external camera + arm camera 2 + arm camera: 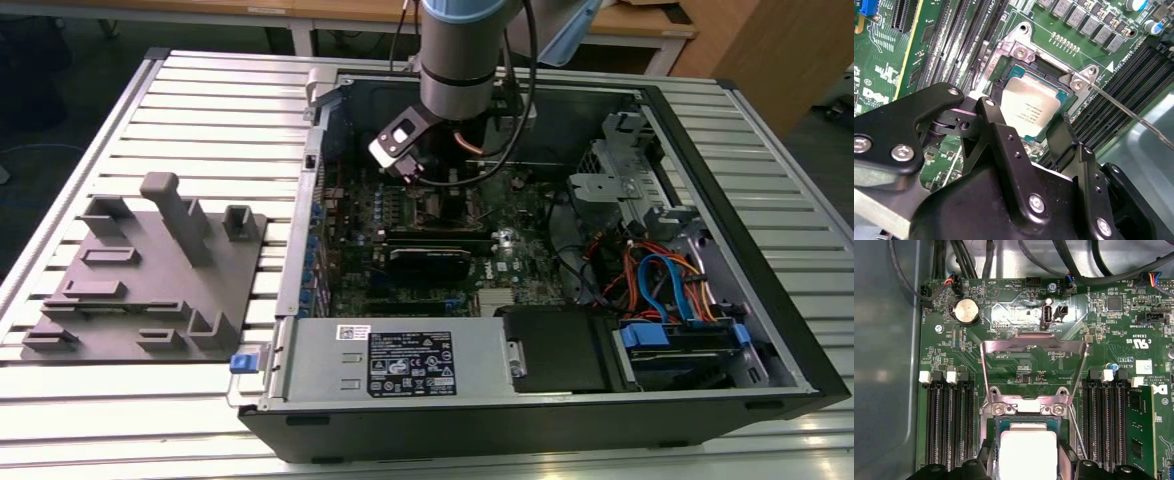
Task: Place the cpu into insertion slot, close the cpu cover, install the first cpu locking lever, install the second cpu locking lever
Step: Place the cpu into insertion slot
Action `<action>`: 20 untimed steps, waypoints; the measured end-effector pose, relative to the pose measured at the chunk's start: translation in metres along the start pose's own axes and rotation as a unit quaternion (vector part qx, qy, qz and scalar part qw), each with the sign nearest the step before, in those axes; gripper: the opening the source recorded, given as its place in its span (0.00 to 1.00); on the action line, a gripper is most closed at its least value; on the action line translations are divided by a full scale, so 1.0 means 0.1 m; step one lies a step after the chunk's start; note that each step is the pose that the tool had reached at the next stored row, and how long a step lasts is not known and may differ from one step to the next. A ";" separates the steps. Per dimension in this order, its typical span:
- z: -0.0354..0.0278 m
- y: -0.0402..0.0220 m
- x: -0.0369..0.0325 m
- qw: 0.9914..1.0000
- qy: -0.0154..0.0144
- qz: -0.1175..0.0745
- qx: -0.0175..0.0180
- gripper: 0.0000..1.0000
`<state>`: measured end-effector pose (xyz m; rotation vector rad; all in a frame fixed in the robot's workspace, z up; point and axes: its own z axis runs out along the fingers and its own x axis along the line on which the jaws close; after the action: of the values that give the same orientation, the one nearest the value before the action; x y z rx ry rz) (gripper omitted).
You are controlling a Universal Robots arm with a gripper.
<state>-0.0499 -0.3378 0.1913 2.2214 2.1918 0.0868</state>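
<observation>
The cpu (1029, 111), a flat silver-topped square, sits at the insertion slot (1021, 50), the dark socket with a silver rim. My gripper (1026, 117) straddles it, with one black finger (990, 112) against each of two opposite edges. In the first wrist view the cpu (1027, 450) shows bright between the same fingers (1066, 462), over the insertion slot (1026, 409). I cannot tell whether it is fully seated. The cpu cover (1034, 344) lies flipped back, away from the socket. A thin wire locking lever (1134, 116) stands unlatched beside the socket. In the exterior view my gripper (430, 175) reaches down into the open computer case.
Long black memory slots (949, 425) flank the socket on both sides. A coin battery (966, 311) and cables lie beyond the cover. The grey power supply box (400, 365) fills the case's near side, drive bays with cables (667, 290) stand at the exterior view's right, and a grey fixture plate (147, 270) at its left.
</observation>
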 end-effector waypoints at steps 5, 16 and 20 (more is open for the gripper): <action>0.000 0.002 -0.003 1.000 0.000 -0.005 0.000 0.62; -0.010 0.002 -0.005 1.000 0.000 -0.005 0.001 0.69; -0.064 0.005 -0.003 1.000 0.000 -0.005 0.001 0.69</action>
<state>-0.0498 -0.3382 0.1978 2.2115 2.2048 0.0842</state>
